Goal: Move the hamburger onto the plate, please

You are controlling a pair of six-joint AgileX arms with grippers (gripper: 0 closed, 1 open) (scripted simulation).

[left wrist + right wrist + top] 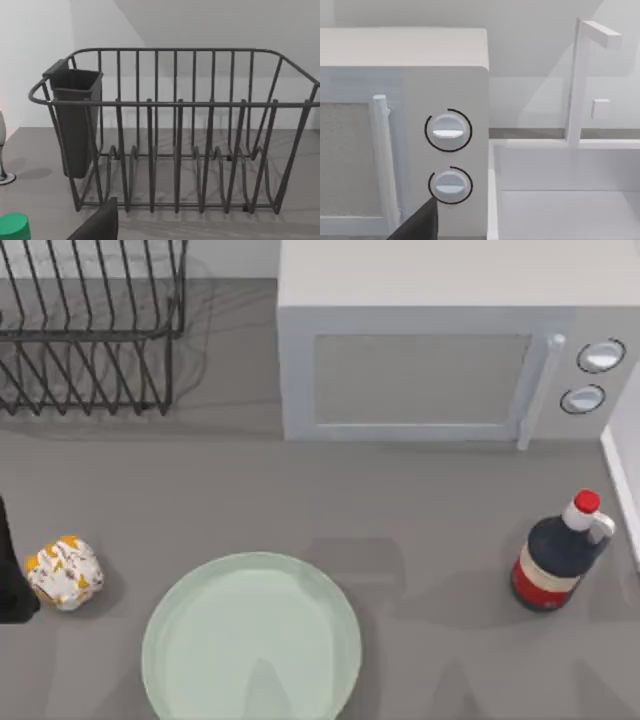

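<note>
From above you see the hamburger (64, 573) lying on the grey table (300, 500) near its left edge, just left of the plate (251, 640) and apart from it. A wire rack (90, 325) stands far left, a microwave (450, 350) behind, a red-capped bottle (558, 555) at right.

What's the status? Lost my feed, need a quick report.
Small white-wrapped hamburger with orange patches on table, left of large pale mint-green round plate, apart. Plate bare. Dark red-capped bottle far right, off the path.
</note>
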